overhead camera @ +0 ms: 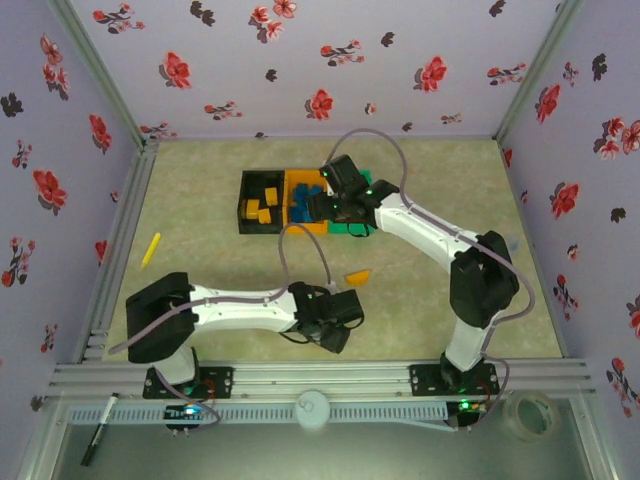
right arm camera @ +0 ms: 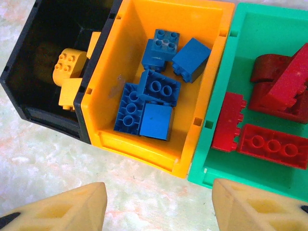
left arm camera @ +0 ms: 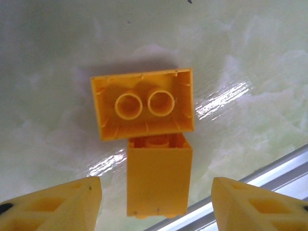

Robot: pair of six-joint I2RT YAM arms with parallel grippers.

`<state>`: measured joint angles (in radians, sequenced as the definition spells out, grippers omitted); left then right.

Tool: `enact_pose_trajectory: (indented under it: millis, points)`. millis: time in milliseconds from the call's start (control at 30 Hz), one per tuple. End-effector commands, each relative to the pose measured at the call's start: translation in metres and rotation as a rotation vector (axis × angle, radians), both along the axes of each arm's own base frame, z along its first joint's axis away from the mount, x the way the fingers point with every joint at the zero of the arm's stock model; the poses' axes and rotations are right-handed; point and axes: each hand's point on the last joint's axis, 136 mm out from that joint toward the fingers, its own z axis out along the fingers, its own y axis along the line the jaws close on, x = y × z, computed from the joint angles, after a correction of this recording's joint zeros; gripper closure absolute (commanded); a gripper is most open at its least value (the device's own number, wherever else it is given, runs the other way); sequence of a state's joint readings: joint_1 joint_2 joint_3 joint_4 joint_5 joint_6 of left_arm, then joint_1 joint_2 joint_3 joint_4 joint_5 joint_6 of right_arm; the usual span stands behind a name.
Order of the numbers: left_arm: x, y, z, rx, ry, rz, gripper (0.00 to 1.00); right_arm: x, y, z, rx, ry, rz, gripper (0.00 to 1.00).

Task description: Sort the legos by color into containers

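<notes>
Spread, empty: left fingers [left arm camera: 57, 202], right fingers [right arm camera: 62, 207]; yellow stick [overhead camera: 150, 249] lies apart (tape [overhead camera: 530, 412] too).

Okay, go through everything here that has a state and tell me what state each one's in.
Black bin: holds yellow legos.
Orange bin: holds blue legos.
Green bin: holds red legos.
Loose yellow bricks: on the table, ungripped.
Left gripper: open, empty, over the loose yellow bricks.
Right gripper: open, empty, before the orange bin.

No readable text, labels, brands or numbers on bricks, bins, arms or walls.
</notes>
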<state>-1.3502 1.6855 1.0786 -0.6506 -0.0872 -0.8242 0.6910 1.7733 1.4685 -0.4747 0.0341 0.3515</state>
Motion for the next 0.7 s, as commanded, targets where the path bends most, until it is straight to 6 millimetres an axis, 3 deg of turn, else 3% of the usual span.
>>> enact_pose_trajectory:
  millis: [0, 400, 667]
  points:
    - [-0.006, 0.0, -0.005, 0.051, 0.022, -0.037, 0.41, 0.003, -0.011, 0.01, 0.01, -0.026, -0.043, 0.4]
    - [-0.006, 0.002, -0.015, 0.099, 0.026, -0.033, 0.61, 0.001, -0.018, 0.012, 0.01, -0.031, -0.053, 0.4]
    - [0.004, 0.018, -0.01, 0.108, 0.009, -0.004, 0.66, 0.001, -0.028, 0.014, 0.011, -0.037, -0.072, 0.4]
